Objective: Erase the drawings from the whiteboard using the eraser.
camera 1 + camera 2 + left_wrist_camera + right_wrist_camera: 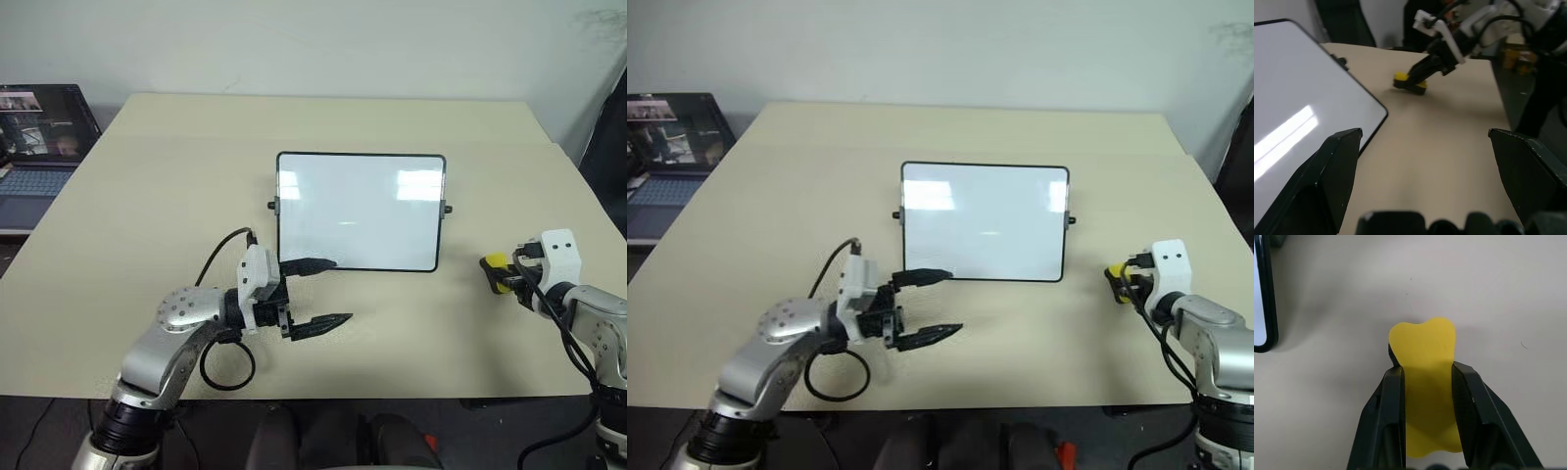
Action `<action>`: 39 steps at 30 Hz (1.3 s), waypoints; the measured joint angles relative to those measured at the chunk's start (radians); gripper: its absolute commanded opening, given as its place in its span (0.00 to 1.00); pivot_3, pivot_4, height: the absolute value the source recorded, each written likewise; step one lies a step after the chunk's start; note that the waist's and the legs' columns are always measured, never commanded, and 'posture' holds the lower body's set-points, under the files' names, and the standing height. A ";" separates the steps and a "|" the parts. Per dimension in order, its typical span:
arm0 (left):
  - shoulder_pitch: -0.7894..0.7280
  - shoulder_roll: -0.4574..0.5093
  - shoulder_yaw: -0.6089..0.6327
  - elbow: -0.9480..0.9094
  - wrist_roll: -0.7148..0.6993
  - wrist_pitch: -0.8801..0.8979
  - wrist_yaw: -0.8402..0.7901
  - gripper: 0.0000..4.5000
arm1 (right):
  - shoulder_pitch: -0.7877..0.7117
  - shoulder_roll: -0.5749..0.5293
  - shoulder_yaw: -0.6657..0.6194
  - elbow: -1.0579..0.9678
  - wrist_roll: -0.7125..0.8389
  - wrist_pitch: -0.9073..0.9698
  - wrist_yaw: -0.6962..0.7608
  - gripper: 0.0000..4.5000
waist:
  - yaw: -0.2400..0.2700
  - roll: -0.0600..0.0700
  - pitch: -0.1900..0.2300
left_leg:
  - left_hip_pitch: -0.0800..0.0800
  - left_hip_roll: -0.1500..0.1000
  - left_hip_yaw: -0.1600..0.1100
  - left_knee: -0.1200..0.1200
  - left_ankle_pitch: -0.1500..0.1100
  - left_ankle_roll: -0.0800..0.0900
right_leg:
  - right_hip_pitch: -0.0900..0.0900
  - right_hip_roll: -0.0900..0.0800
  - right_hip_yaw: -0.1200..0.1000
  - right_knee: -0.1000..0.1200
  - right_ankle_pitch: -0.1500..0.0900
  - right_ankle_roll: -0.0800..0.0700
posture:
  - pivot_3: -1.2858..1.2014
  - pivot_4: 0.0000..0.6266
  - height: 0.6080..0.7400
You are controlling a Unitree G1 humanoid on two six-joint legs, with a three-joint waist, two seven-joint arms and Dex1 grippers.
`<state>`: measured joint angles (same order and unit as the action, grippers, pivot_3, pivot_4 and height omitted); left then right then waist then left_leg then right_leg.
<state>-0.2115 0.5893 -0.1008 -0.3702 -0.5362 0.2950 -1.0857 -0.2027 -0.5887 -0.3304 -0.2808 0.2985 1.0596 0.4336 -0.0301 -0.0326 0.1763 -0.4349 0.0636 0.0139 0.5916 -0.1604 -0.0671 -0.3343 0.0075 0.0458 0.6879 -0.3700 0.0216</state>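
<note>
Right gripper [1422, 382]: clamped on the eraser [1424, 352], one black finger pressed to each long side; held low over the table [147, 176], well to the right of the whiteboard [359, 210], apart from it.
Left gripper [315, 292]: spread wide, nothing held between the fingers; seen just off the whiteboard's lower left corner, upper finger tip [315, 263] lying at the lower frame edge; contact cannot be told.
Eraser: yellow block, dark underside seen in the left wrist view; yellow end sticking out past the fingertips.
Whiteboard: glossy white face, thin black frame, small knobs on both short sides; placed mid-table. Face reads blank, light reflections only.
Laptop [34, 147]: open, screen lit, far left of the whiteboard, beyond the table edge.
</note>
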 measured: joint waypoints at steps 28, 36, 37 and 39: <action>-0.019 -0.082 0.032 0.061 0.032 -0.041 0.070 1.00 | 0.002 0.115 -0.089 -0.234 0.115 -0.063 -0.061 0.99 | -0.001 0.001 0.000 | 0.000 0.001 -0.002 0.000 0.000 0.000 | 0.000 0.001 0.000 0.000 0.000 -0.001 | 0.52 0.24 1.00; 0.157 -0.261 0.236 0.035 0.161 -0.110 0.520 1.00 | 0.359 0.422 0.086 -0.356 0.004 -0.641 -0.082 0.99 | 0.000 0.001 -0.001 | 0.000 0.000 -0.004 0.001 0.000 0.000 | 0.001 -0.001 0.000 0.000 0.000 0.001 | 0.52 0.24 1.00; 0.189 -0.275 0.246 0.034 0.186 -0.130 0.554 1.00 | 0.399 0.438 0.110 -0.338 -0.011 -0.709 -0.072 0.99 | 0.000 0.000 -0.001 | 0.001 0.000 -0.005 0.001 0.000 0.000 | 0.001 -0.001 0.000 0.001 0.000 0.001 | 0.52 0.24 1.00; 0.269 -0.303 0.256 0.035 0.243 -0.195 0.611 1.00 | 0.481 0.470 0.165 -0.289 -0.037 -0.868 -0.038 0.99 | 0.000 0.000 -0.002 | 0.002 0.001 -0.005 0.001 0.000 0.000 | 0.001 -0.001 0.000 0.001 0.000 0.001 | 0.52 0.24 1.00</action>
<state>0.0573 0.2860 0.1554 -0.3350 -0.2928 0.0997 -0.4750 0.2778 -0.1191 -0.1652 -0.5702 0.2614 0.1912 0.3952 -0.0303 -0.0326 0.1746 -0.4332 0.0644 0.0093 0.5924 -0.1606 -0.0672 -0.3329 0.0063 0.0453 0.6888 -0.3705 0.0224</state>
